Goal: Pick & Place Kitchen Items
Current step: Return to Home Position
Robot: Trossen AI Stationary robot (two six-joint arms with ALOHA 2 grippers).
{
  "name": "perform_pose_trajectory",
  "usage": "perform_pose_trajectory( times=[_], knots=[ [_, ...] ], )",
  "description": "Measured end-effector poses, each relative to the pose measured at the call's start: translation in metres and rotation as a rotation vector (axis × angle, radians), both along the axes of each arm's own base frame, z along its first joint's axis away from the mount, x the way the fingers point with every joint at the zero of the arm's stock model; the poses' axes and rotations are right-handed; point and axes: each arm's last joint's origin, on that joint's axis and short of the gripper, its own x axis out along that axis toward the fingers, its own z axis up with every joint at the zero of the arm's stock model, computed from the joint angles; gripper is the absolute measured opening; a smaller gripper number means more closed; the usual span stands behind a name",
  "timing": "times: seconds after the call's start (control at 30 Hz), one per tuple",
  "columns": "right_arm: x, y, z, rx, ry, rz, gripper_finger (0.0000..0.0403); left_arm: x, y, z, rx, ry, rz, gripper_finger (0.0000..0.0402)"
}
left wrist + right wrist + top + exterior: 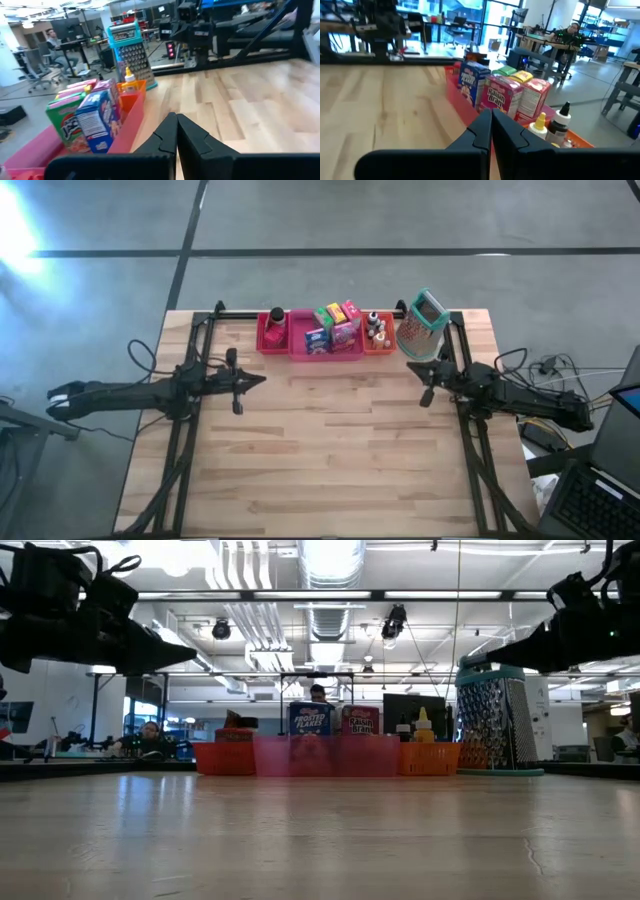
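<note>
Presently I note the left gripper (pixel 176 120) and right gripper (pixel 491 115) raised, jaws pressed together, holding nothing. Cereal boxes (pixel 335 325) stand in the pink bin (pixel 325 357) at the far edge, between both, roughly equidistant.

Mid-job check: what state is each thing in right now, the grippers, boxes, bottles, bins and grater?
Left gripper: shut, empty, raised above the table.
Right gripper: shut, empty, raised above the table.
Cereal boxes: upright, packed inside the pink bin.
Bottles: upright in the orange bin, caps on.
Red bin: holds something, too small to tell what.
Grater: standing upright beside the orange bin.
</note>
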Motion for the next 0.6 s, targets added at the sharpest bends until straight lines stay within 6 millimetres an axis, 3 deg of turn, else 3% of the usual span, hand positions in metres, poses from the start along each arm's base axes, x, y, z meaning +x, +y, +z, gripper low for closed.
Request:
perform_pose_trajectory(
  times=[0.3, 0.6],
  knots=[
    [0.003, -0.001, -0.003, -0.044, 0.065, 0.001, 0.0008, 0.000, 0.000, -0.001, 0.017, 0.011, 0.015, 0.0007],
    [-0.002, 0.000, 0.032, -0.061, -0.043, -0.001, 0.0008, 0.000, 0.000, -0.001, 0.016, 0.011, 0.014, 0.0007]
  ],
)
